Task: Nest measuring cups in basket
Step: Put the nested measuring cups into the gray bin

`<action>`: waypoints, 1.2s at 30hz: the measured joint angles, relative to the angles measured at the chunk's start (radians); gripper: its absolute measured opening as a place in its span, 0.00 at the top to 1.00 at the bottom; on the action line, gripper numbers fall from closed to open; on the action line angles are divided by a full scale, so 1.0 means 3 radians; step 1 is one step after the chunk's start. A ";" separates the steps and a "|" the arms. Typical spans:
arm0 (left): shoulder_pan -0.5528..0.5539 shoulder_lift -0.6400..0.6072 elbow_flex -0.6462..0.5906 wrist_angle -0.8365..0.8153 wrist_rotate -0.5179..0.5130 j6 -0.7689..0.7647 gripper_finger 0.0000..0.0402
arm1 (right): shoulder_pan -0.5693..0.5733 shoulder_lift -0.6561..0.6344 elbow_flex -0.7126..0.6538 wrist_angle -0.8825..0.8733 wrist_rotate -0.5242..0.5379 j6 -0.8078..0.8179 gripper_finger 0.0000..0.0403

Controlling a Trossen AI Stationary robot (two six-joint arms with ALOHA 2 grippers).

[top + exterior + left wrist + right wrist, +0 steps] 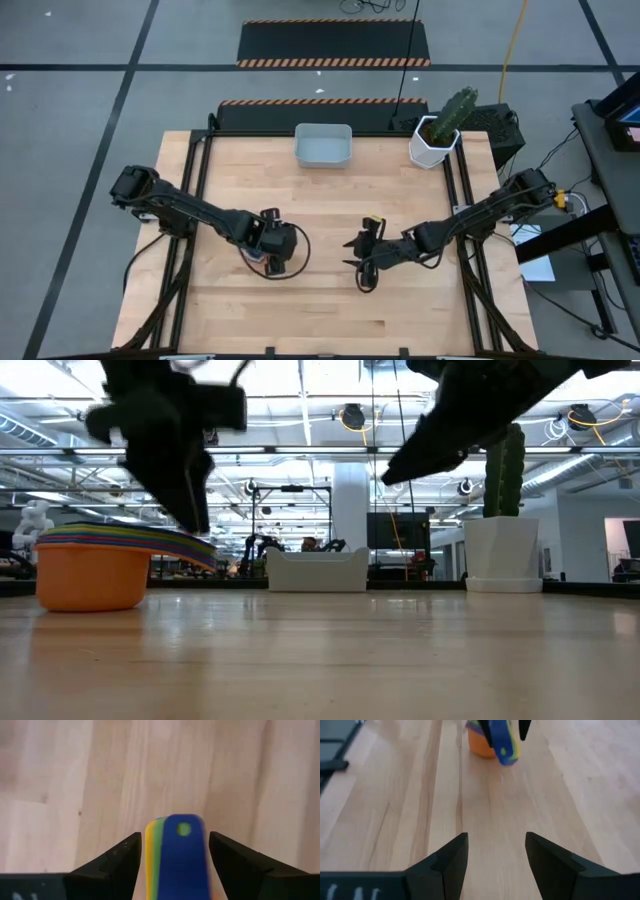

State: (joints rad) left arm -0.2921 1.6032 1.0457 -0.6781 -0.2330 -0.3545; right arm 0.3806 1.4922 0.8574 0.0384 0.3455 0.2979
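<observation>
— Since the measuring cups (95, 565) sit nested in one stack on the table (330, 290), orange at the bottom, where is the left tool (172, 852)?
— Right over them: its fingers (117, 860) are spread to either side of the stacked handles (177, 855), dark blue on top, not pinching.
— And the basket (323, 145)?
— At the table's far edge, well apart from the stack, beside a white cactus pot (434, 141).
— The right tool (495, 850)?
— Spread too, holding nothing, well above the table and facing the stack.
</observation>
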 joint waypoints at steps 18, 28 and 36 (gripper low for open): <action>-0.1036 -0.0660 0.0126 -0.1336 -0.0635 -0.1564 0.41 | -0.0308 0.0461 0.0144 0.0902 -0.0302 -0.0240 0.52; -0.1711 -0.0667 -0.0118 -0.1437 -0.0779 -0.2503 0.41 | -0.0620 0.1342 0.1133 0.0666 -0.0927 -0.0874 0.50; -0.2083 -0.0667 -0.0641 -0.1291 -0.0771 -0.3287 0.41 | -0.0755 0.1751 0.1691 0.0559 -0.1077 -0.1056 0.30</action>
State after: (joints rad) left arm -0.9170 1.4033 0.8534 -1.0654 -0.4643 -1.3405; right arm 0.1540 2.0176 1.3647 0.2063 0.0223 -0.0187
